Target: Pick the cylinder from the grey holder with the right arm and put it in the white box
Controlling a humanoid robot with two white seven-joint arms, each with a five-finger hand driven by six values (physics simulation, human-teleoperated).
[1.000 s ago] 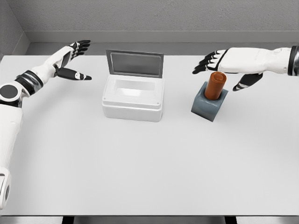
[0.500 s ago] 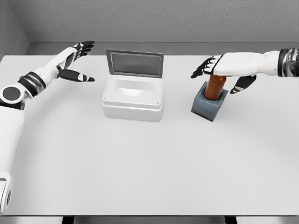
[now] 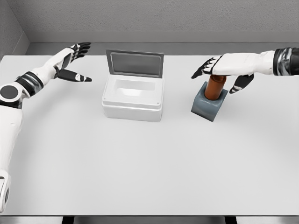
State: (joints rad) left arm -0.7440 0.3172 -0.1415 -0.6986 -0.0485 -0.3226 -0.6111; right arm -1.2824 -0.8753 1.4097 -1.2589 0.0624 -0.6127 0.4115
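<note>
Head view: the cylinder [image 3: 215, 87] stands upright in the grey holder [image 3: 209, 104] near the table's [image 3: 140, 163] right far part. The right hand [image 3: 224, 67] hovers over it, fingers spread, grasping nothing. The white box [image 3: 133, 97] is open; lifting and placing remain. The left hand [image 3: 70, 60] rests spread at the far left corner.

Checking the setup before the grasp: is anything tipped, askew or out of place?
Nothing stands out. The cylinder sits in the holder, upright. The box is open, lid up. The right robot hand hovers over the cylinder, fingers spread.
</note>
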